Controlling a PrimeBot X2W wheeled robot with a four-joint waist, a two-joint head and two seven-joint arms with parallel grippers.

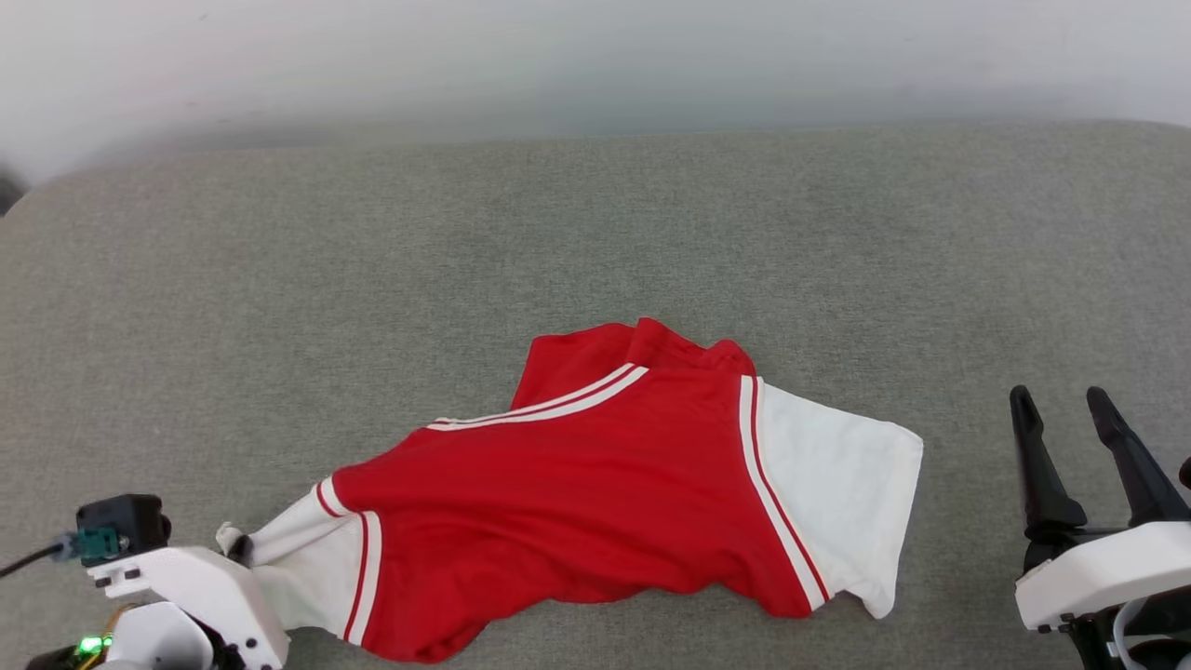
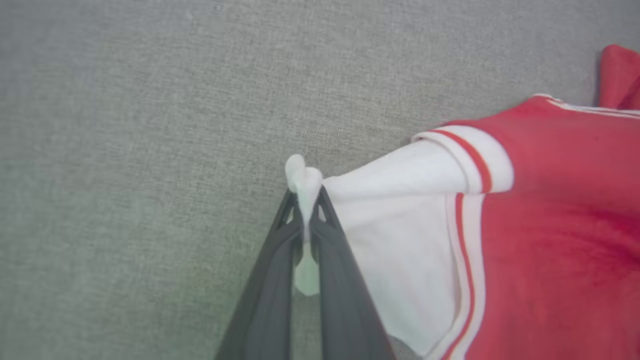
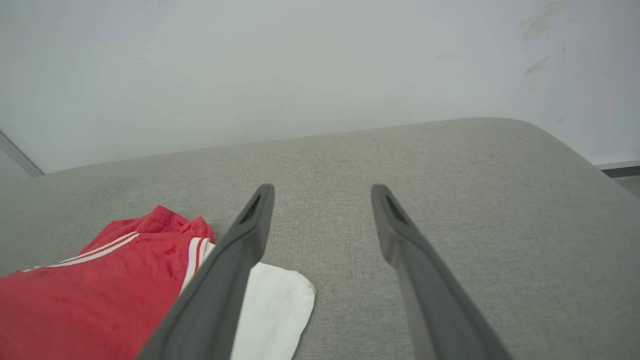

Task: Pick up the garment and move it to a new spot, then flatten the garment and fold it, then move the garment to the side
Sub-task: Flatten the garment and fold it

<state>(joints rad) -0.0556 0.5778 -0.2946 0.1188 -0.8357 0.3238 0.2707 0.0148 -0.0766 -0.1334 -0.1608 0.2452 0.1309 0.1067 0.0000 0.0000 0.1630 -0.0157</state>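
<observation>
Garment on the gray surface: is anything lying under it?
The garment lies crumpled on the gray cloth surface, which shows around it. Whatever is beneath the red body is covered, so I cannot tell. The left gripper pinches its white sleeve tip.

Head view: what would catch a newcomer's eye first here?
The red garment with white sleeves lies crumpled in the near middle of the grey surface. At lower left, the jaws of the left gripper are shut on its sleeve tip; the right gripper stands open at lower right, apart from the cloth.
</observation>
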